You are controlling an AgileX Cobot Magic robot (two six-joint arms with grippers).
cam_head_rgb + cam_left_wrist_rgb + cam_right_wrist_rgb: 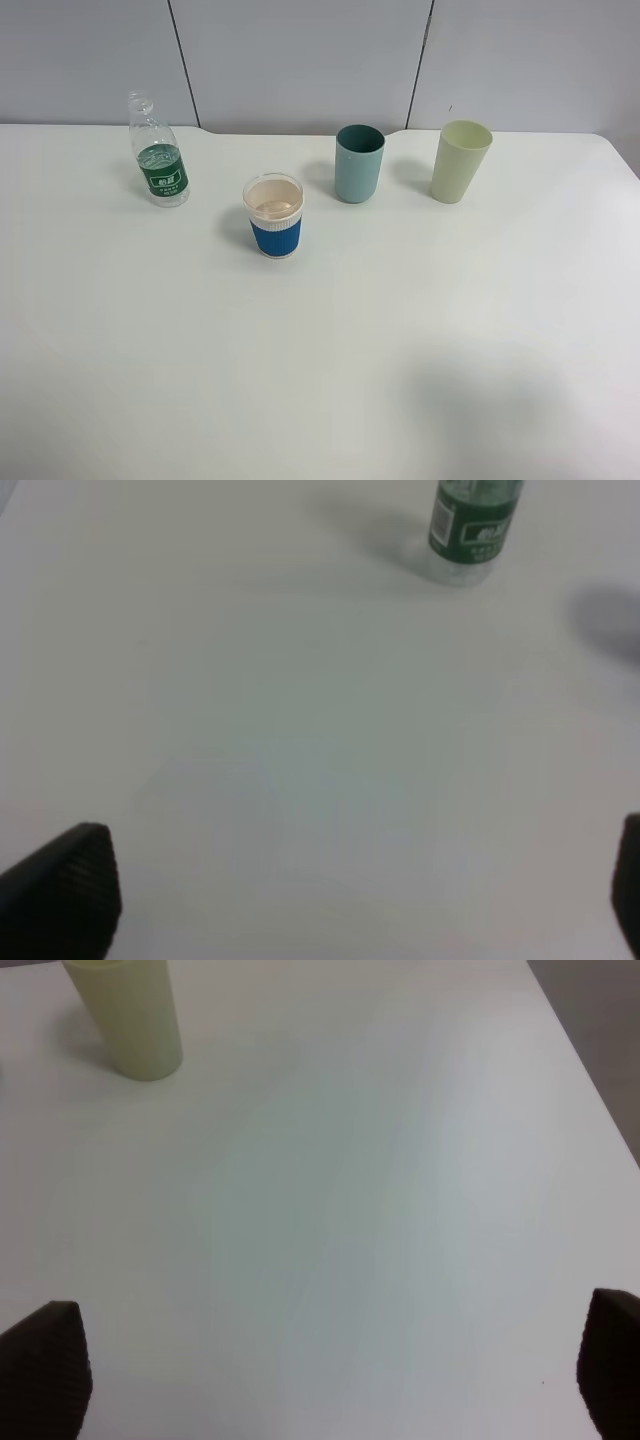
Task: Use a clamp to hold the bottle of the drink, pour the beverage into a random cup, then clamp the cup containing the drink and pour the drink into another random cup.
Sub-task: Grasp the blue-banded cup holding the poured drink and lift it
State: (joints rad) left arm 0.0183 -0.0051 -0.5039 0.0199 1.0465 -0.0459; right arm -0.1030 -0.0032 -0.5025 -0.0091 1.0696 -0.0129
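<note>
Left claw (350, 890), right claw (328, 1370): spread wide, empty.

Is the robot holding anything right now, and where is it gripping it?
Nothing: left gripper and right gripper are open and empty; the bottle stands free.

The high camera is looking steeply down on the table (320, 380) from its near side, facing the wall (300, 50) at 12 o'clock, far enough to be taking in most of the top. The left wrist camera is hovering low, facing the bottle (468, 525), which the high view is showing at 10 o'clock. The right wrist camera is facing the pale cup (128, 1020), at 1 o'clock there.
</note>
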